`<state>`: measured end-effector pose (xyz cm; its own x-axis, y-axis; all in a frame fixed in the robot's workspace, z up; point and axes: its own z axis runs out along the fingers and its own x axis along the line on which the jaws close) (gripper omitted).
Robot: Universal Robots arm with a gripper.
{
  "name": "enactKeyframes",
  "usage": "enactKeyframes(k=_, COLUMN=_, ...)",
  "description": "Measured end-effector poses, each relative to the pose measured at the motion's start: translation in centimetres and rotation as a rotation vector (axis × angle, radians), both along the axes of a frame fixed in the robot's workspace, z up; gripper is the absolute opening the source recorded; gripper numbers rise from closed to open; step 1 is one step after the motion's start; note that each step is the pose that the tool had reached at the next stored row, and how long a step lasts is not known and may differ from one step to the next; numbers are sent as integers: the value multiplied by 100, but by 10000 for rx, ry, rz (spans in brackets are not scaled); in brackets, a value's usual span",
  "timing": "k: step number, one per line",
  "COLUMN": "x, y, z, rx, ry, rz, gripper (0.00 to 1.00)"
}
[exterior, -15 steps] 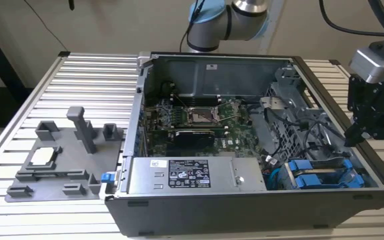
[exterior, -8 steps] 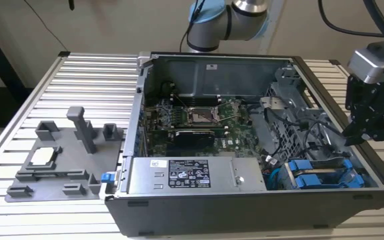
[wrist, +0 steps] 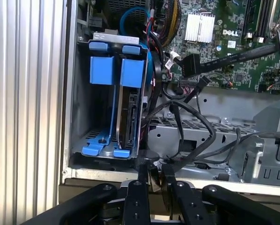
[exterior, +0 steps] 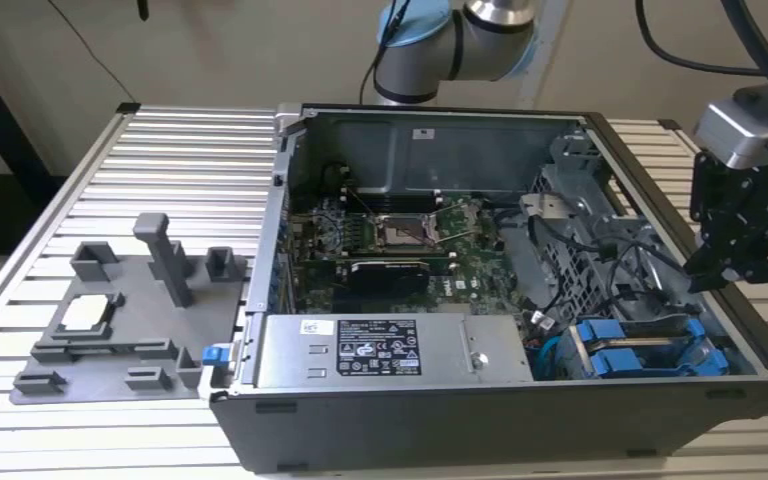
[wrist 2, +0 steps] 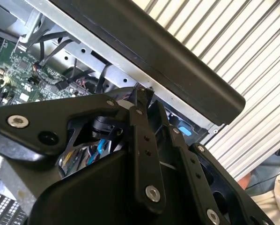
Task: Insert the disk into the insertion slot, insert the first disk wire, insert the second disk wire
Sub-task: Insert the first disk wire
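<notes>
Already the disk (wrist: 128, 112) sits edge-on in its slot (wrist: 140, 133), blue frame outward, so we judge the wire steps are the ones in hand. Loose black wires (wrist: 191, 119) trail beside the slot, and a plug (wrist: 190, 64) hangs free. Our gripper (wrist: 155, 177) hovers over the case rim (wrist: 93, 174), jaws drawn together on nothing we can see, apart from the disk and nearer the wires. We judge a wire move calls for spreading them, then a fine pinch on a plug
</notes>
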<state>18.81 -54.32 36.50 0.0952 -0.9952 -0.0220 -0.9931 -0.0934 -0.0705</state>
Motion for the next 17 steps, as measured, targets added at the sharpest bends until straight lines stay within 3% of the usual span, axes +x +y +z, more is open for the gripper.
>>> enactKeyframes(k=6, x=0, y=-1, z=-12, rx=-13, ry=0, rz=0, gripper=26)
enactKeyframes(k=9, x=0, y=-1, z=-14, rx=-16, ry=0, rz=0, gripper=24)
enactKeyframes(k=10, x=0, y=-1, z=-14, rx=-17, ry=0, rz=0, gripper=18)
enactKeyframes(k=13, x=0, y=-1, z=-13, rx=-24, ry=5, rz=-1, gripper=18)
enactKeyframes(k=17, x=0, y=-1, z=38, rx=-29, ry=19, rz=-3, gripper=18)
